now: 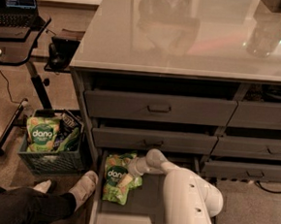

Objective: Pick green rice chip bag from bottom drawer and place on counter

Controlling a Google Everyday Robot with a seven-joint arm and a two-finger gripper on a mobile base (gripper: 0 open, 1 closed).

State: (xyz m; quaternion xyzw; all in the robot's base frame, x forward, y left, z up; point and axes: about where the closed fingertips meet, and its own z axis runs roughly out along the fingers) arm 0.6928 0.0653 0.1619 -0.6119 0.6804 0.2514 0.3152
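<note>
The green rice chip bag (113,174) lies flat at the back left of the open bottom drawer (145,209), its dark round "dang" logo facing up. My gripper (125,180) reaches down into the drawer from the white arm (187,200) and sits on the bag's right part, over the printed chips. The arm's bulk covers the drawer's right side. The counter (184,44) is a glossy pale-grey slab on top of the cabinet, well above the gripper.
Two closed drawers (159,108) sit above the open one, with narrower drawers (264,150) to the right. A dark crate (49,161) on the floor at left holds another green bag (41,134). A person's leg and shoe (78,189) are beside the drawer. A black desk with a laptop (13,31) is far left.
</note>
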